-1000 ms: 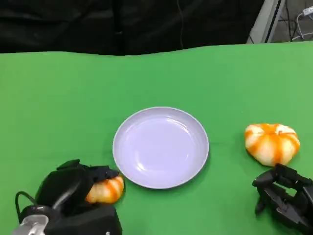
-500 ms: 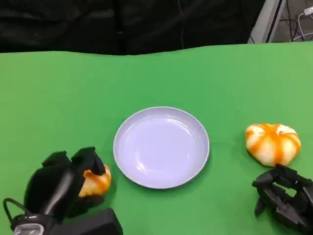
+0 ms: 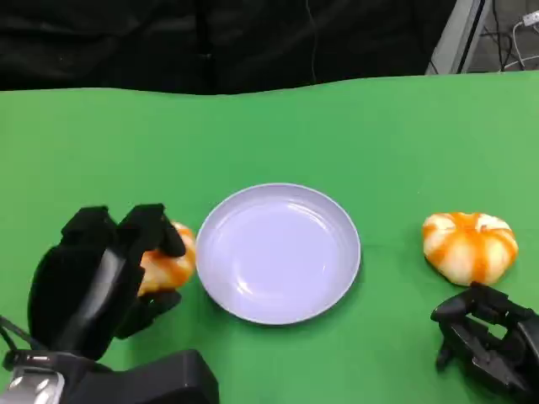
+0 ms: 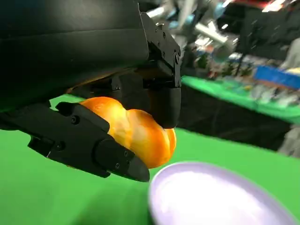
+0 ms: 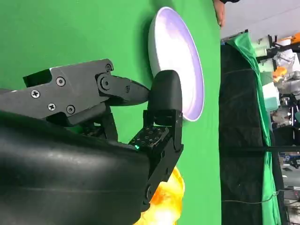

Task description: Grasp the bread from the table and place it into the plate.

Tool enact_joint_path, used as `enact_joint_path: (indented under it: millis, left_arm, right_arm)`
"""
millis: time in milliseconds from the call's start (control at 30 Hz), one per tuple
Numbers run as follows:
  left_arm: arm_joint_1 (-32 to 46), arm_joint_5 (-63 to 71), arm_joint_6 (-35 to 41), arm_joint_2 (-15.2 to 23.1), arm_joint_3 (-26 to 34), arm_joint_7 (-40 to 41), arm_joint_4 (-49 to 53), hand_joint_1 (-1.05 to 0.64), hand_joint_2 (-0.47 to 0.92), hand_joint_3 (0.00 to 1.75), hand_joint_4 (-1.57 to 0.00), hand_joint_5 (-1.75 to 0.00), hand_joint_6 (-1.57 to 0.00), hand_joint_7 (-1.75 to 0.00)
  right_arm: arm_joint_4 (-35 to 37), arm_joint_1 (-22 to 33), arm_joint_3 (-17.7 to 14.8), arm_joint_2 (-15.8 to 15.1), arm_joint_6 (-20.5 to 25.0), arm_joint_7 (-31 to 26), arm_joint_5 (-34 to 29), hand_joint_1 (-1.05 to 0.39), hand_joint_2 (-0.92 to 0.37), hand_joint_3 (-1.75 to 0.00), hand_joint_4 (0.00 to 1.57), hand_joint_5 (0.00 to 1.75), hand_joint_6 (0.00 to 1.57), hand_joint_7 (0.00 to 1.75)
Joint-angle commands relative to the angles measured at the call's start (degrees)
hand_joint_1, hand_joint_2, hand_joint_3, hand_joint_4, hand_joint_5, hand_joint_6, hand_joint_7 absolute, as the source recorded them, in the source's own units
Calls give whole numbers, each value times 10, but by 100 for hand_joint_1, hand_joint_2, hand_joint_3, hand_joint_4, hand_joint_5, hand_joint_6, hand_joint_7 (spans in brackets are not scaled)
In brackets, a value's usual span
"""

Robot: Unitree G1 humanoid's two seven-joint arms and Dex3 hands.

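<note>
Left hand, at the near left of the table: its black fingers are closed around an orange-glazed bread roll, which is gripped from above and below, as the left wrist view shows. The held roll sits just beside the left rim of the plate; it is clear of the cloth.

Right hand, at the near right corner: its fingers are bent partway in and hold nothing; they lie near a second bread roll without touching it. This roll, white with orange stripes, rests on the cloth well to the right of the plate.

Surface: a table covered in bright green cloth, its far edge running across the upper part of the head view. Beyond it hangs a dark black backdrop; at the upper right stand a pale upright post and some cables. The left wrist view shows blurred room clutter behind the table.

Container: the plate is round, shallow and pale lilac-white, lying flat at the centre of the table, with nothing in it.
</note>
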Motion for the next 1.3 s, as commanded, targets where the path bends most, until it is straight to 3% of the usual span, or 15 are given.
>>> enact_joint_path:
  millis: [33,233,567,900,1000,1133,1300]
  left_arm:
    - [-16,4,-6,-9,-10,-13,-16,-6,80,0,-58,-175,-57,-148]
    - [-49,-4,-30,-34,-32,-2,27,-7,80,0,-58,-175,-53,-154]
    - [-142,-21,-100,-79,-75,23,183,-7,82,1,-55,-175,-48,-160]
    - [-166,-27,-126,-84,-81,34,227,-8,82,1,-55,-175,-47,-161]
    - [-223,-40,-158,-106,-102,39,332,-8,82,0,-54,-175,-48,-162]
    - [-240,-44,-176,-107,-106,50,366,-8,82,0,-54,-175,-49,-161]
    - [-326,-44,-210,-133,-133,63,522,-9,82,0,-52,-175,-48,-159]
  right_arm:
    - [-5,4,-1,-4,-1,-2,3,-24,-92,-48,60,174,71,117]
    - [1,3,-1,-2,-7,1,4,-23,-92,-49,60,174,70,117]
    - [3,3,2,1,-12,-3,-2,-23,-92,-49,62,170,71,114]
    - [0,5,5,3,-12,-9,-5,-24,-92,-48,62,171,71,113]
    - [1,5,6,6,-12,-10,-5,-23,-92,-49,61,170,71,113]
    - [1,6,7,6,-12,-11,-5,-23,-92,-49,61,170,72,112]
    - [-5,11,15,8,-19,-26,-16,-24,-92,-50,61,173,72,113]
